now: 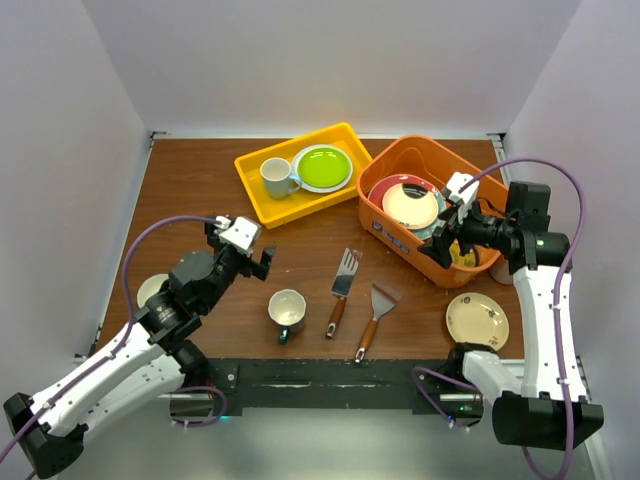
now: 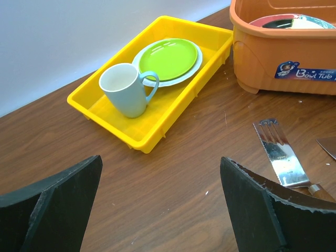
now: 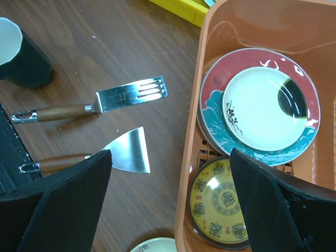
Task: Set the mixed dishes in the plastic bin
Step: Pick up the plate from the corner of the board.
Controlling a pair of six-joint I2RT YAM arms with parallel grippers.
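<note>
Glossy round plates [image 3: 260, 107] are stacked in the slotted orange bin [image 3: 252, 26]. Its label [image 2: 307, 73] is legible only from the left wrist. Left gripper [image 2: 160, 173] and right gripper [image 3: 170, 155] are spread wide, empty.

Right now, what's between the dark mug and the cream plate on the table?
A slotted spatula and a flat spatula lie between the dark mug and cream plate, in the top view.

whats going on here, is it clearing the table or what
Dishes are being cleared into the orange bin. The left pincer and right pincer are both open and empty, the right one over the bin. Inside are a red-rimmed plate, a cream plate and a yellow patterned plate. The teal mug and lime green plate are not yet in.
</note>
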